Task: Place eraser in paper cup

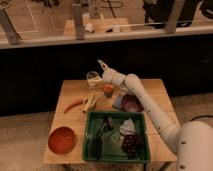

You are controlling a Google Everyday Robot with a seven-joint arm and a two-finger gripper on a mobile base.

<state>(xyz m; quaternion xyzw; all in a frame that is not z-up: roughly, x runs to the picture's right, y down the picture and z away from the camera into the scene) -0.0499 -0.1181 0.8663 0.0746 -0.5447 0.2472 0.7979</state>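
The white paper cup (pixel 92 78) stands upright near the far edge of the wooden table (pixel 160 100), left of centre. My gripper (pixel 101 71) is just above and to the right of the cup's rim, at the end of the white arm that reaches in from the lower right. I cannot see the eraser; it is hidden or too small to make out near the gripper.
A green bin (pixel 90 145) at the front holds dark grapes (pixel 132 145), a whitish thing (pixel 127 127) and a dark item. An orange bowl (pixel 61 140) sits front left, a purple bowl (pixel 131 103) under my arm. A carrot (pixel 73 104), a pale banana-like thing (pixel 90 101) and a small orange object (pixel 107 90) lie mid-table.
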